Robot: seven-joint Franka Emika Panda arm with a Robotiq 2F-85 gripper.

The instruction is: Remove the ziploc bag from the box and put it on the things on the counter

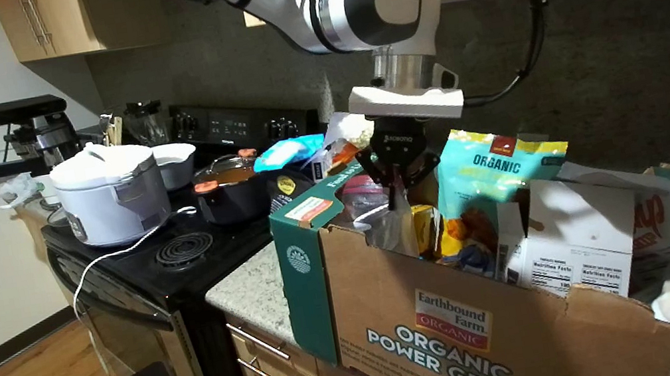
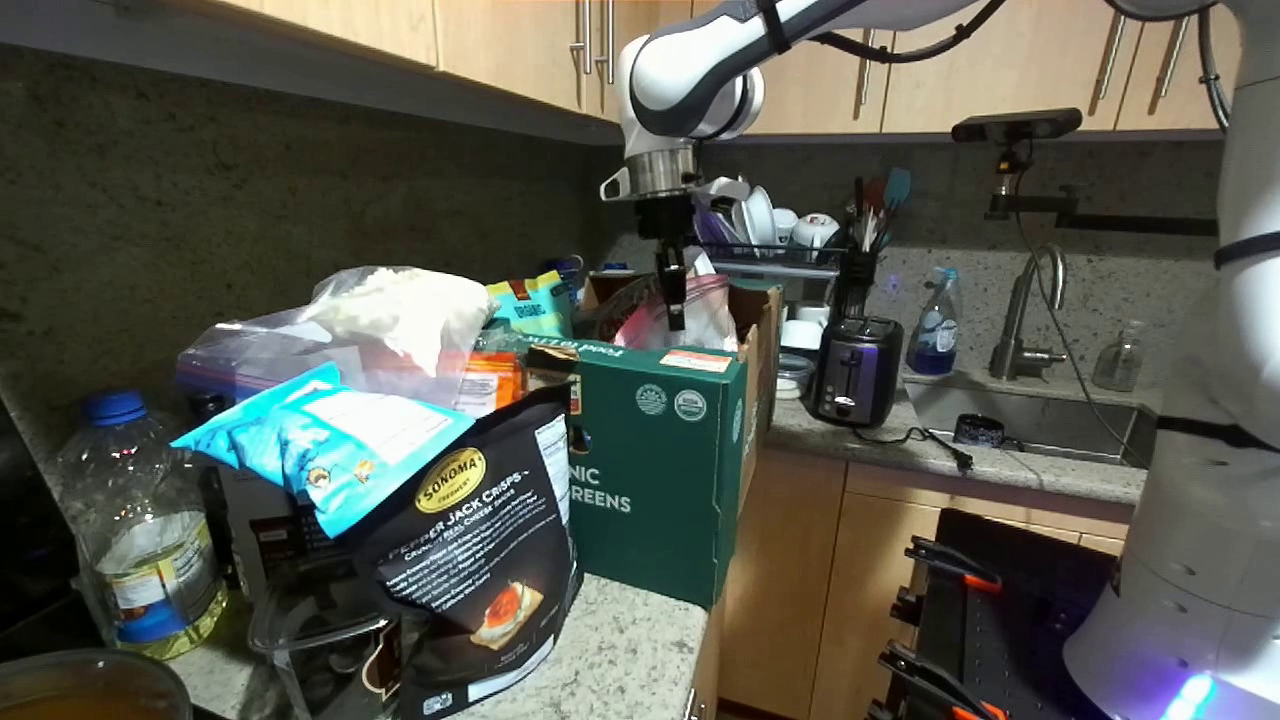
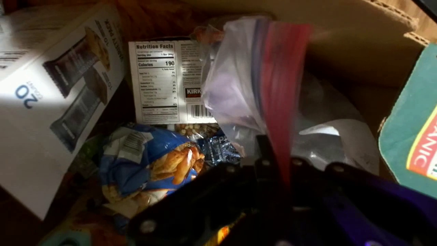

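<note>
In an exterior view, the jaws grip the ziploc bag (image 1: 385, 226) partly within the box (image 1: 380, 282). In an exterior view, the things (image 2: 425, 510) stand heaped on the surface (image 2: 640, 640) beside the box. In the wrist view, the bag's red strip (image 3: 281, 85) runs between the jaws.

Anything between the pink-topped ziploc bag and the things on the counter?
Yes: the green end wall of the box stands between the ziploc bag and the heap of packets. The tool holds the bag's top, but the lower part hangs inside, so it probably needs lifting over that wall.
</note>
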